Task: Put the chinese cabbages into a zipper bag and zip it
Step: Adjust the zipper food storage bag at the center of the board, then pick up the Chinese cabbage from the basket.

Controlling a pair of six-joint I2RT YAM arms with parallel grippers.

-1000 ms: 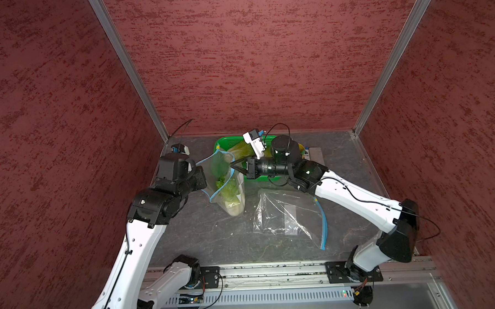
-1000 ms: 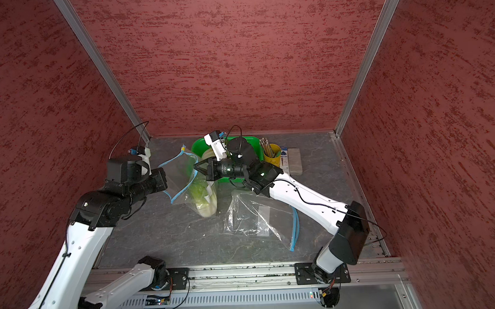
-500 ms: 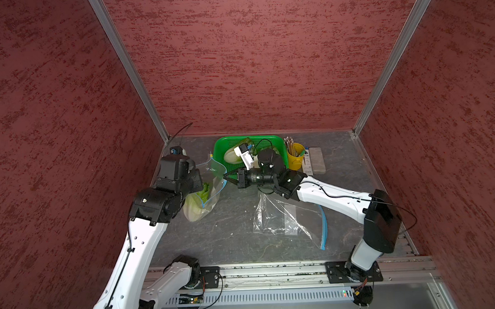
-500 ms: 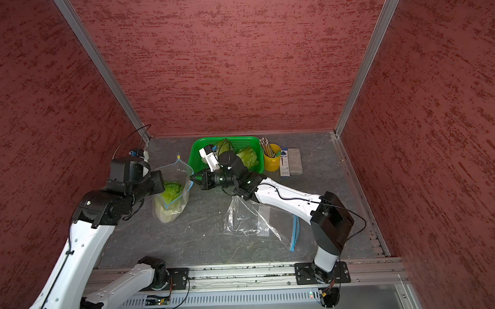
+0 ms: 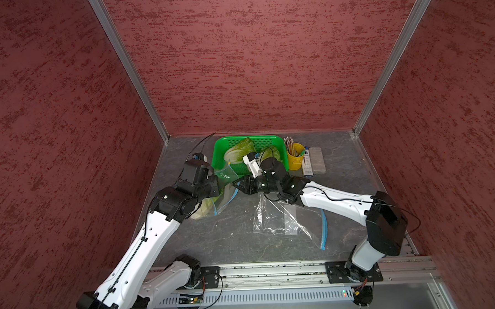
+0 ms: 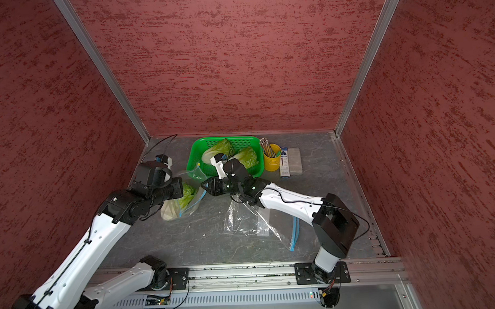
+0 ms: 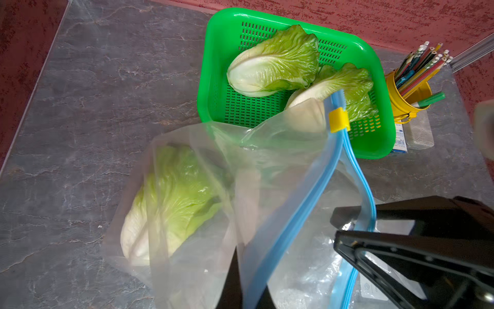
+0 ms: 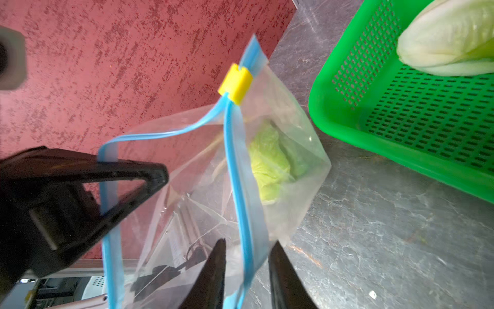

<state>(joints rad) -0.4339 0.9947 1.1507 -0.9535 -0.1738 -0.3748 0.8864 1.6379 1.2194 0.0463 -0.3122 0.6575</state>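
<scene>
While pinching the bag rim [image 8: 236, 174] in the left claw [image 8: 159, 174], right claw [image 8: 248, 246] spread astride it, treat cabbages [image 7: 272, 64] in the basket [image 7: 207, 67] as likely light, bruisable; grasp white stalks [image 7: 243, 77].

On my feed the textured side walls [image 5: 265, 59] are dull red with darker red streaks. The stone-look tabletop [image 7: 93, 80] is grey with pale marble veins. The perforated plastic basket [image 7: 213, 67] is bright green. In it, one chinese cabbage head [image 7: 275, 64] and a second cabbage head [image 7: 344, 80] run from white stalks to yellow-green crinkled leaves. A third cabbage head [image 7: 173, 203] shows the same white and green, dulled through the clear plastic zipper bag [image 8: 294, 149]. The bag's zip strip [image 8: 238, 174] is light blue, with a yellow slider [image 8: 235, 83]. I see a yellow metal cup [image 7: 401, 104] of multicoloured pencils [image 7: 422, 64]. The right gripper [image 8: 247, 242] is black.
</scene>
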